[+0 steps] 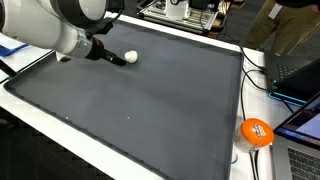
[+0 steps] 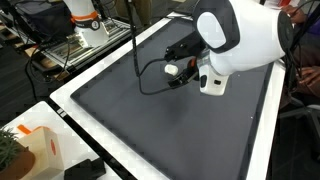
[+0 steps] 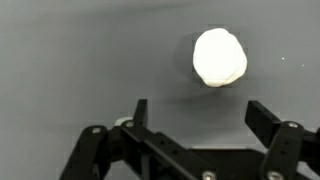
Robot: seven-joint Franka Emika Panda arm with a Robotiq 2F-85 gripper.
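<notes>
White ball (image 3: 219,57) lies on the dark grey mat (image 1: 140,110), near the mat's far edge, touching nothing else. Pincer (image 3: 200,115) hovers low over the mat just beside the ball, jaws spread wide, gripping nothing. In the wrist view the ball sits ahead of the fingertips and off-centre, closer to one finger (image 3: 262,112), not between them.

Likely risks:
- The ball is round and free on the mat, so a nudge from one finger could send it rolling.
- With the ball off-centre, closing the jaws might clip its side and squirt it out.
- Coming down too low could scrape the fingertips on the mat.

Materials:
- The ball is a smooth, slightly lumpy sphere, bright and overexposed, so its surface detail cannot be told.
- The mat is flat, matte, faintly speckled and looks rubbery.
- The pincer is black hard plastic or metal with angular links.
- The counter (image 2: 60,101) shows as a white, smooth rim around the mat.
- An orange-lidded jar (image 1: 256,132) rests off the mat, beyond its edge, well apart.
</notes>
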